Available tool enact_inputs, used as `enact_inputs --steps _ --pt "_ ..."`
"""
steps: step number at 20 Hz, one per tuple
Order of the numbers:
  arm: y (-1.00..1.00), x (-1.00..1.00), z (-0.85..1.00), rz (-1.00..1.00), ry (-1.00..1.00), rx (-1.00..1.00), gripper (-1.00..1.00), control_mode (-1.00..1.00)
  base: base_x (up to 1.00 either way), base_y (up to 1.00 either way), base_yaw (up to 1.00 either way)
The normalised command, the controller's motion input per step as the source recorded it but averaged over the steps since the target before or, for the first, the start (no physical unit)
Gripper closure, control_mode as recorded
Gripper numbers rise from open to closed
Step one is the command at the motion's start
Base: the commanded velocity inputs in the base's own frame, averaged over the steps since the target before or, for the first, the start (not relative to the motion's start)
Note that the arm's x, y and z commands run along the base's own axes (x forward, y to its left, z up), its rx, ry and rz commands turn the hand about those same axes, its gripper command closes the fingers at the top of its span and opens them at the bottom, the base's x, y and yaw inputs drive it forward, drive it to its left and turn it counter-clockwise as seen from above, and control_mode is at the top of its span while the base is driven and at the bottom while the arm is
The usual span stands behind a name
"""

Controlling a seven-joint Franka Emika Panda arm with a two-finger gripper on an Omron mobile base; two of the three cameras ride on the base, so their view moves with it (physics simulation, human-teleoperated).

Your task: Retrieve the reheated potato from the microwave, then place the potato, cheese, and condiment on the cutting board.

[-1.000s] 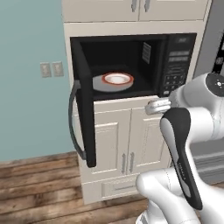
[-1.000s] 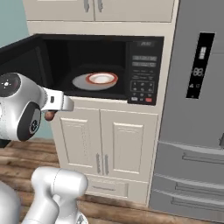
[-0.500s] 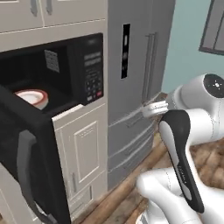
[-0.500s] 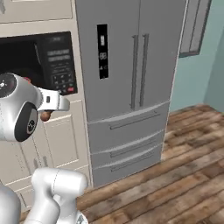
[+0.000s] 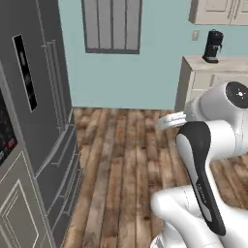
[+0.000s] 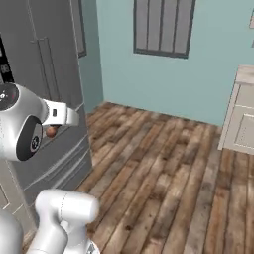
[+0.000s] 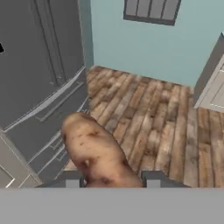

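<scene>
The potato point(image 7: 94, 151), a tan-brown speckled lump, sits between my two dark fingertips point(image 7: 153, 179). My gripper point(image 7: 113, 179) is shut on it. From the right base view the potato point(image 6: 50, 132) peeks out as a small brown spot under the white hand, held in the air beside the fridge front. In the left base view a sliver of the microwave's keypad panel point(image 5: 6, 138) shows at the left edge. The cheese, the condiment and the cutting board are out of view.
A tall grey fridge point(image 5: 46, 121) point(image 6: 54, 69) stands to the left. Wooden floor point(image 6: 163, 168) stretches ahead to a teal wall with a shuttered window point(image 5: 111, 24). At the right stands a cream cabinet point(image 6: 243, 114) with a black coffee machine point(image 5: 213, 46) on its counter.
The whole picture has swung right, from the open microwave past the fridge to the floor and window wall: the camera moved. The potato stays in my shut gripper.
</scene>
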Motion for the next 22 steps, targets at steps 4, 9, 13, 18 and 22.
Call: enact_inputs --steps 4,9,13,18,22 --pt "0.00 0.00 0.00 0.00 0.00 0.00 1.00 1.00 0.00 0.02 -1.00" --pt "0.00 0.00 0.00 0.00 0.00 0.00 1.00 1.00 0.00 0.02 -1.00" --pt "0.00 0.00 0.00 0.00 0.00 0.00 1.00 1.00 0.00 0.01 -1.00" --pt "0.00 0.00 0.00 0.00 0.00 0.00 1.00 1.00 0.00 0.06 -1.00" --pt "0.00 0.00 0.00 0.00 0.00 0.00 1.00 1.00 0.05 0.10 -0.98"
